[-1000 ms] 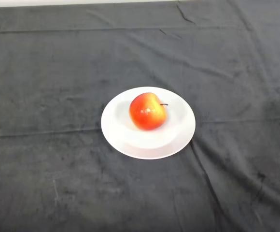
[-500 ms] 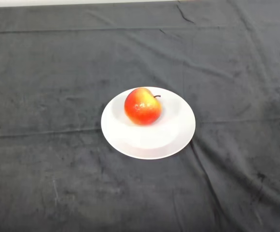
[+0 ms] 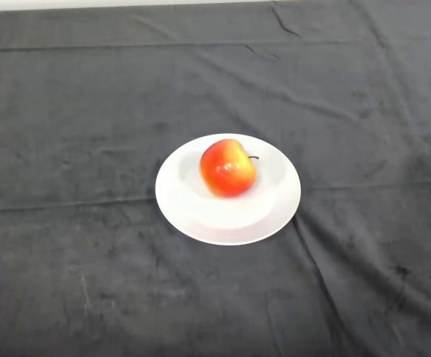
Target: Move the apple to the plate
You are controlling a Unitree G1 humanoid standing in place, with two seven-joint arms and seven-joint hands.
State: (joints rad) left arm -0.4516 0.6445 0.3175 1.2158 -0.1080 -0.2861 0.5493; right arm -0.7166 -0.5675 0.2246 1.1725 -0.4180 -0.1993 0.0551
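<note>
A red and yellow apple [image 3: 228, 168] lies on a white round plate [image 3: 201, 216] in the middle of the table. It rests in the far half of the plate, with its stem pointing right.
The table is covered by a dark cloth [image 3: 74, 111] with a few creases. A pale strip of the table's far edge [image 3: 89, 4] shows along the top.
The apple rocks on the plate: it rolled to the far left half a second ago and has now rolled back toward the right. The plate has not moved.
</note>
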